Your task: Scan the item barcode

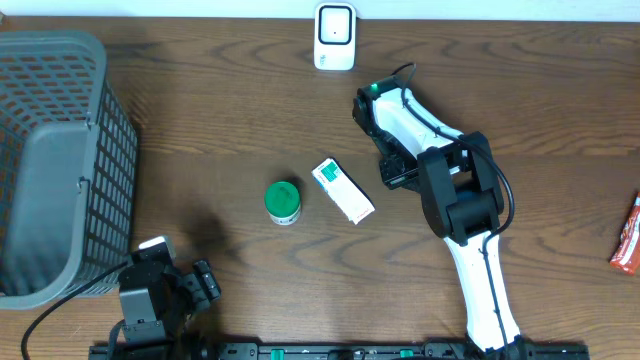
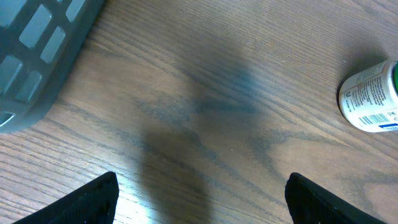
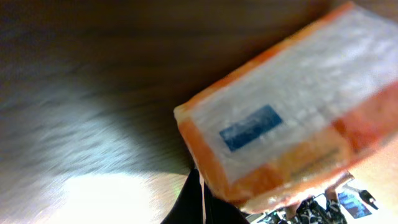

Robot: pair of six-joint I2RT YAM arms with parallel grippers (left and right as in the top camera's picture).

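In the right wrist view an orange and white packet [image 3: 292,106] with a blue label fills the upper right. My right gripper [image 3: 202,183] is shut on its lower edge. In the overhead view the right gripper [image 1: 393,172] sits under the folded arm, right of the table's middle, and the arm hides the packet. The white scanner [image 1: 334,36] stands at the back edge, beyond the arm. My left gripper [image 2: 202,186] stands open over bare wood, holding nothing. Overhead, the left gripper [image 1: 205,284] is at the front left.
A grey mesh basket [image 1: 60,160] takes up the left side. A green-capped white bottle [image 1: 283,202] and a white and green box [image 1: 343,190] lie mid-table. The bottle [image 2: 372,96] shows a barcode. Another orange packet [image 1: 627,235] lies at the right edge.
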